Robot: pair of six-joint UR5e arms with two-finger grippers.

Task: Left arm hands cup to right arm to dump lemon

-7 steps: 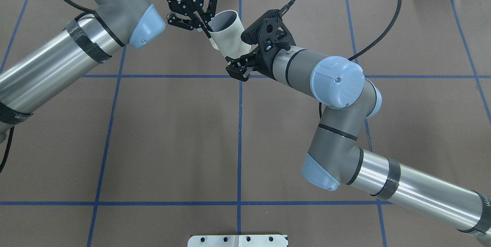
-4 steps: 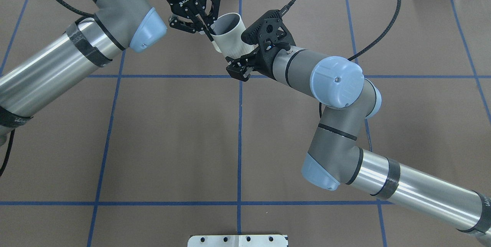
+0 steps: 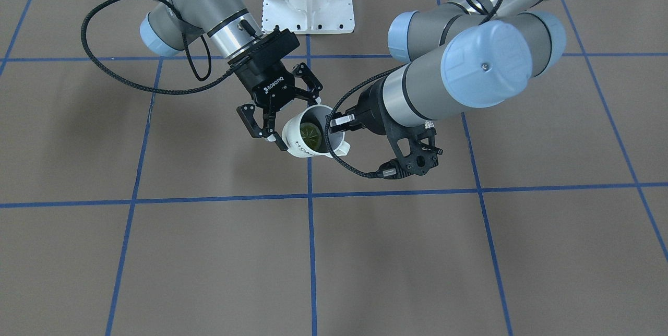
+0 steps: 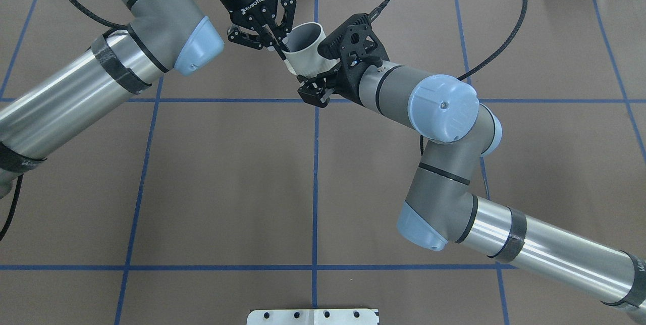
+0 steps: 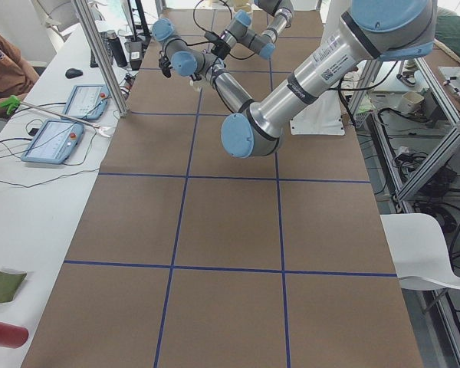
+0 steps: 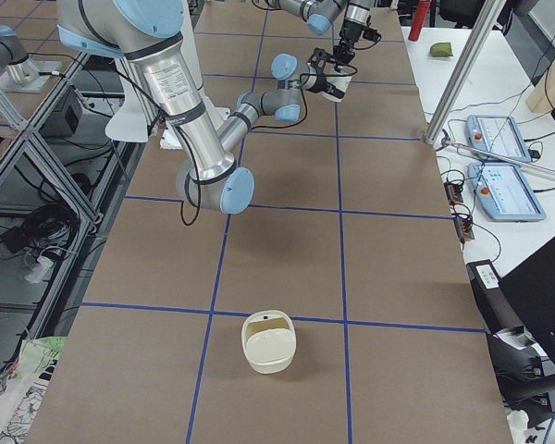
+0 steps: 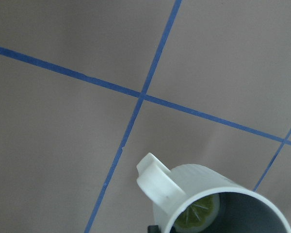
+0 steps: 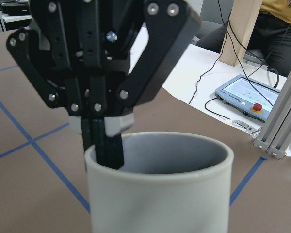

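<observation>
Pinching the rim of the white ribbed cylindrical mug (image 3: 300, 151) right beside its loop handle (image 7: 157, 182), my left gripper (image 4: 278, 48) is clamped with one finger inside the grey interior. My right gripper (image 3: 303, 125) has its jaws spread wide around the mug's body, pad contact unclear. Mug hangs above the brown blue-taped table (image 4: 227, 173) near the centre line, long axis clearly tilted, mouth up, small yellow-green lemon slice (image 3: 311, 135) on its bottom; left wrist points steeply down, right wrist slants downward away from the base.
</observation>
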